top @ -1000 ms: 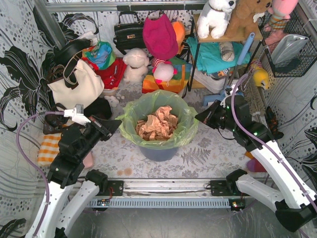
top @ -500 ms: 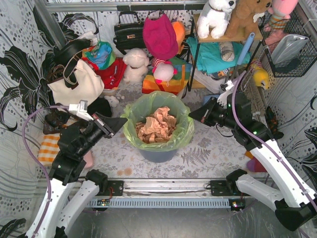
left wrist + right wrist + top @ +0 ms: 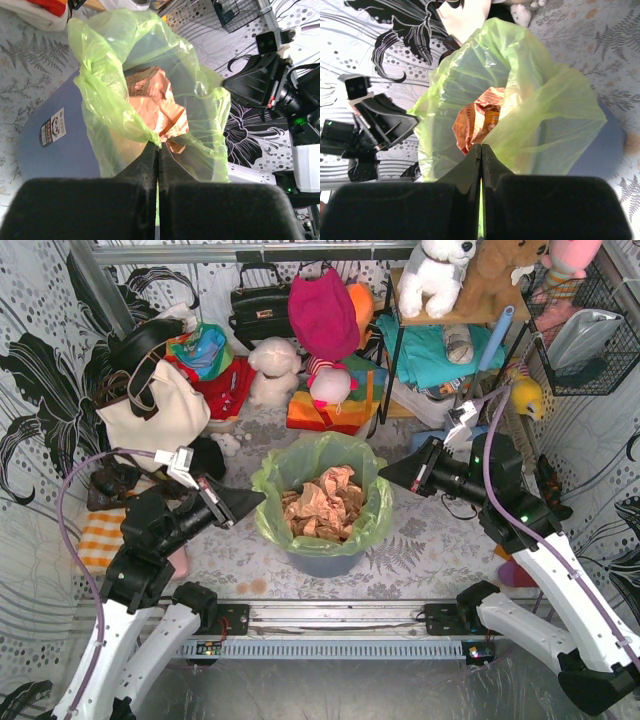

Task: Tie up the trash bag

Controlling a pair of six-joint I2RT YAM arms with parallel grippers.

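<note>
The trash bag [image 3: 372,502], thin lime-green plastic with crumpled tan paper inside, lines the round blue-grey bin [image 3: 322,550] at the middle of the floor. My left gripper [image 3: 258,499] is shut on the bag's left rim, and a strip of green film [image 3: 145,135] runs between its jaws. My right gripper [image 3: 385,478] is shut on the right rim, pinching the plastic [image 3: 520,135] the same way. Both rims are pulled in and up off the bin. Each wrist view shows the other gripper across the bag's mouth.
A cream tote bag [image 3: 160,410] with dark straps stands at the back left. Plush toys [image 3: 275,370], a black handbag [image 3: 262,305] and a shelf rack [image 3: 450,350] fill the back. An orange striped cloth [image 3: 98,540] lies at the left.
Both grippers have moved inward toward each other, drawing the bag's rim off the bin's edge; the bag's mouth has narrowed and its sides have risen.
</note>
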